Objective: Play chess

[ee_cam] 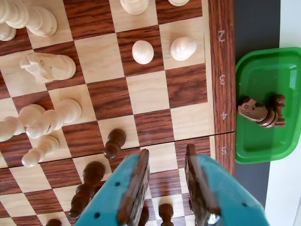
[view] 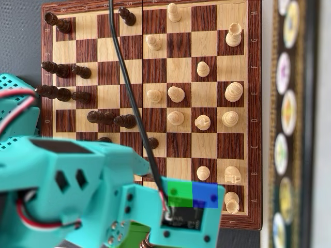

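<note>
A wooden chessboard (ee_cam: 141, 94) fills most of the wrist view, with a green tray (ee_cam: 268, 75) just beside its numbered edge, on a dark desk. In the tray lies a dark knight (ee_cam: 261, 110) on its side, probably a captured piece set off the board. The gripper (ee_cam: 167, 157) hangs over the board's edge squares near a dark pawn (ee_cam: 114, 142), jaws parted and empty, pointing downward.

- A dark grey table surface (ee_cam: 249, 26) shows in the wrist view's upper right.
- A dark strip with round, colourful discs (view: 287, 111) runs down the right edge of the overhead view, blurred.
</note>
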`<action>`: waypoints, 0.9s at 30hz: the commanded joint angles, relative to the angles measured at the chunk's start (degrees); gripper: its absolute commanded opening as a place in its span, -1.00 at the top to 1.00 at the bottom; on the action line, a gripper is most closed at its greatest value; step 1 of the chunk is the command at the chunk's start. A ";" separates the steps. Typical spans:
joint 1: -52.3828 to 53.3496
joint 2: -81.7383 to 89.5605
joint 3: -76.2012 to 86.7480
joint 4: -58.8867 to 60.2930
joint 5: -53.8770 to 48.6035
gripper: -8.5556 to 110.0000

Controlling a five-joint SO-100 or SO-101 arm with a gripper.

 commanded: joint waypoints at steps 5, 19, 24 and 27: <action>2.20 -6.33 -8.09 -0.44 -3.96 0.64; 2.11 -17.49 -19.86 -0.44 -5.63 0.58; 2.02 -18.90 -21.53 -0.44 -7.38 0.55; 2.02 -21.01 -22.76 -0.44 -8.96 0.55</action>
